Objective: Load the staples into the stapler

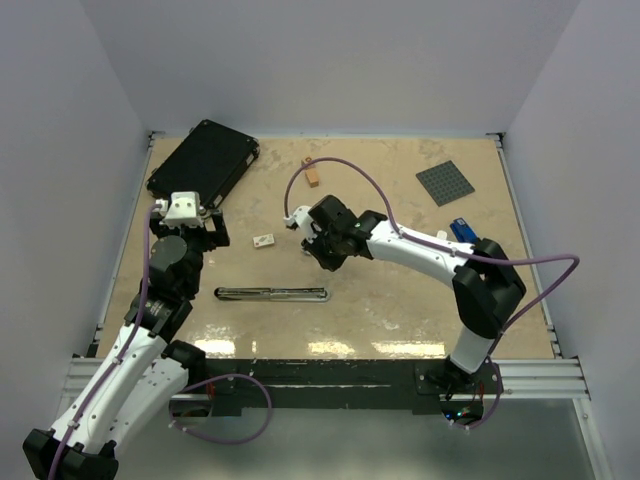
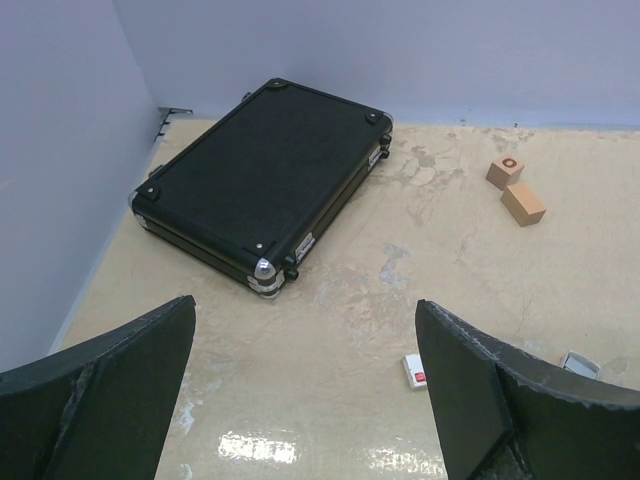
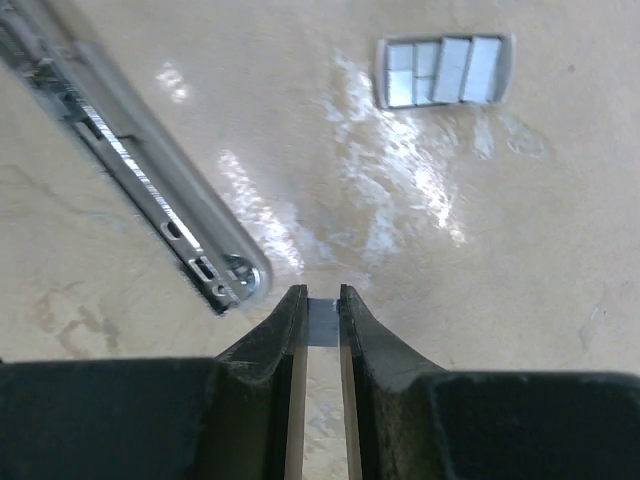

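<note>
Right hand, closed on the staples, a thin grey strip pinched between its fingers, hovers at mid-counter just beside the right end of the stapler. Stapler lies opened out flat, parallel to the near edge of the counter, with its channel exposed. Left hand is open and empty, toward the left edge. Step in hand, as judged: carrying the strip to the channel. Next move calls for turning the strip in line with the channel, then lowering it in squarely.
</note>
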